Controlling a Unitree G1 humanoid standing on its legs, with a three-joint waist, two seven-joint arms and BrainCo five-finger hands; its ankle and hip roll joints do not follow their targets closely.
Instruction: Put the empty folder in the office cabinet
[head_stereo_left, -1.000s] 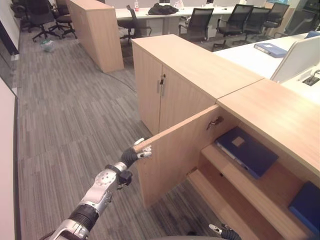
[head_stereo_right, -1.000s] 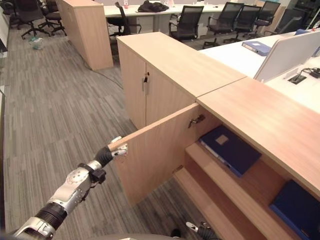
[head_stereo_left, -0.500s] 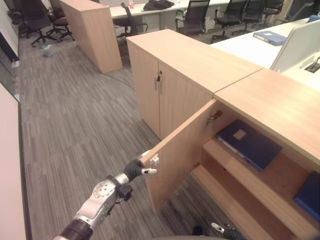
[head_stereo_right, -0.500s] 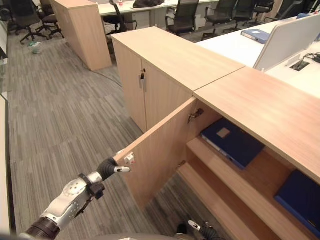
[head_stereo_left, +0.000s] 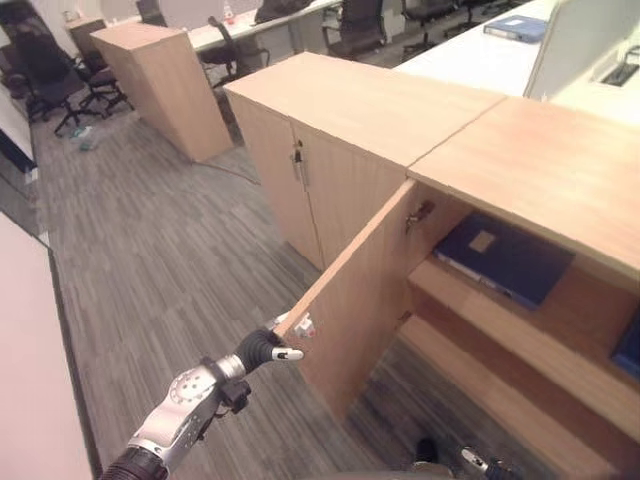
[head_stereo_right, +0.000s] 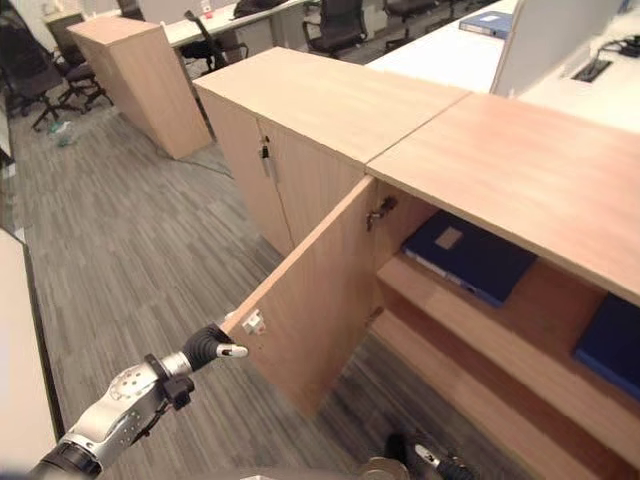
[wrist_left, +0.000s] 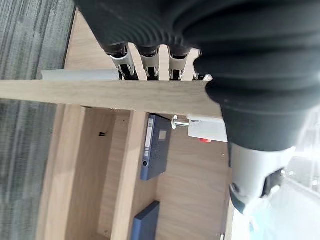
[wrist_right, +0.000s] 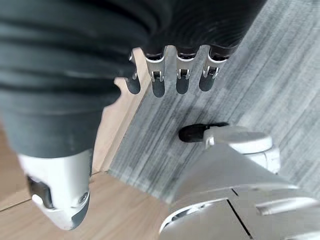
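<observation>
the cabinet door (head_stereo_left: 362, 290) is seen swung wide open, hinged at the left side of the open office cabinet (head_stereo_left: 540, 190). the left hand (head_stereo_left: 262, 346) is placed at the door's free outer corner, with its fingers (wrist_left: 142, 62) hooked over the door's edge and hidden behind it past that edge, thumb (head_stereo_left: 288, 354) sticking out on the near side; whether the fingers are clamped on the panel cannot be told. a small white catch fitting (head_stereo_right: 252, 322) is seen on the door's inner face, right by the hand.

inside the cabinet, a dark blue folder (head_stereo_left: 503, 256) is lying flat on the upper shelf (head_stereo_left: 520, 325), close to the hinge side. a second blue folder (head_stereo_right: 610, 343) is partly seen on the same shelf further right, well apart from the first. a lower shelf (head_stereo_right: 470, 395) is seen below. both folders also show in the left wrist view (wrist_left: 153, 147).

the right hand (wrist_right: 170, 70) is seen hanging low beside the cabinet, over the grey carpet floor (head_stereo_left: 150, 260), fingers (wrist_right: 182, 75) straight and relaxed, holding nothing.

a closed cabinet (head_stereo_left: 330, 130) is joined to the open one on its left. another wooden unit (head_stereo_left: 160, 85) stands farther back, well apart. a white desk (head_stereo_right: 450, 50) carries another blue folder (head_stereo_right: 490, 20); office chairs (head_stereo_left: 55, 75) are seen at the back.
</observation>
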